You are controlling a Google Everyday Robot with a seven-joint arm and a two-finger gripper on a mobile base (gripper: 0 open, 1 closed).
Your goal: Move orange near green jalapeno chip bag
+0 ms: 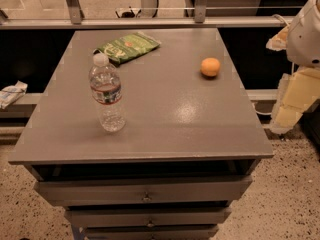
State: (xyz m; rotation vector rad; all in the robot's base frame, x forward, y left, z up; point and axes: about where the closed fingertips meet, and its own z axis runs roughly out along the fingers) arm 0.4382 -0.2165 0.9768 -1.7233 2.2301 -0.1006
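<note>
Camera view, looking down on a grey table point(165, 134) with 3 drawer fronts point(145, 191) below its top. Near the far right of the top, in from the edge: the orange point(210, 67), round, resting alone on the bare surface, touched by nothing. At the far edge, left of centre: the green jalapeno chip bag point(129, 47), lying flat and slightly skewed, red-orange logo facing up. Well apart, these 2, with open tabletop between. Well in front of the bag's left end, standing upright: 1 clear water bottle point(106, 94), white cap, red and blue label band around the middle. Apart from the bag; not touching. Off the table's right side, at the right edge of the view: the robot arm point(306, 31), a white rounded housing up high, with the gripper point(292, 101) hanging below it as pale yellowish blocks, beside the table's right edge and off the top. Cannot tell how far open. Holds nothing visible. Well apart from the orange, further still from the bag. Beyond the table: a metal rail point(150, 22) running across. On a ledge at far left: a small white packet point(11, 94). Below: speckled floor point(285, 204).
</note>
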